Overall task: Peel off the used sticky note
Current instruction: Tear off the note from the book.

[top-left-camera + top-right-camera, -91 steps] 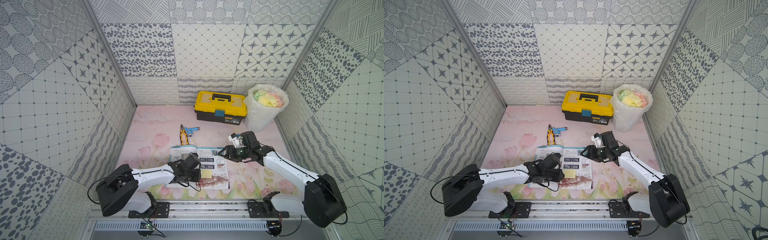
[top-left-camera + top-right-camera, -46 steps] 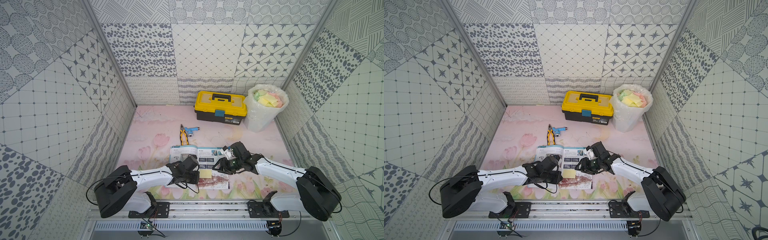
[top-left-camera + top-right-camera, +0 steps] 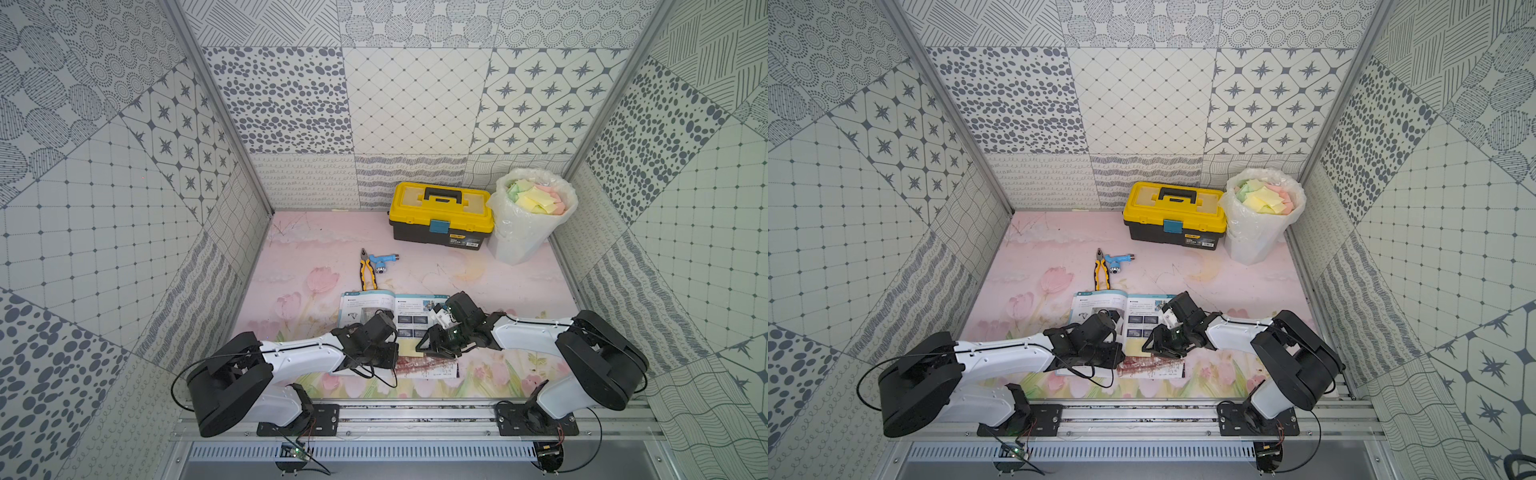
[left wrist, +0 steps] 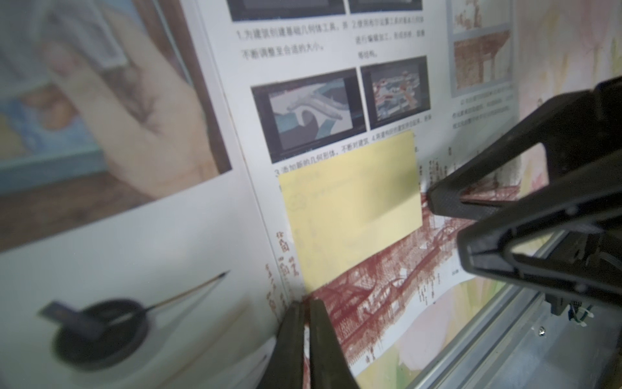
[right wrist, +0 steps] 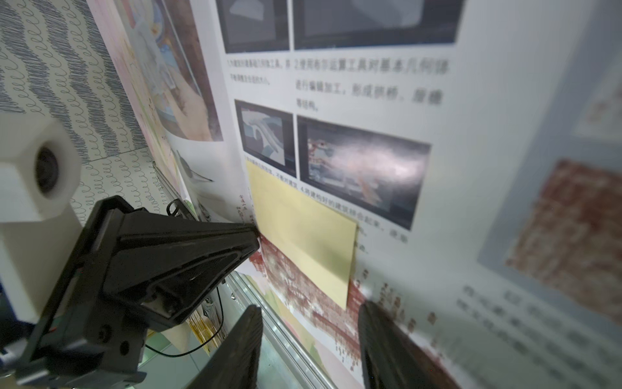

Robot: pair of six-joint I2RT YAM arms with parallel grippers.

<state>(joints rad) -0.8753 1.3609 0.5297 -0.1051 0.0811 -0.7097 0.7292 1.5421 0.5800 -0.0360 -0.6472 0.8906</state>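
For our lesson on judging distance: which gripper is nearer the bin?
Right. The right gripper sits at the sticky note's edge facing the bin; the left gripper is at the note's opposite side, farther off.

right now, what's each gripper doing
left gripper: closed, empty, tips on the book page beside the yellow sticky note.
right gripper: open, holding nothing, at the note's opposite edge.

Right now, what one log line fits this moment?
left hand: shut, tips on book | right hand: open, beside note | note: flat on book, unpeeled
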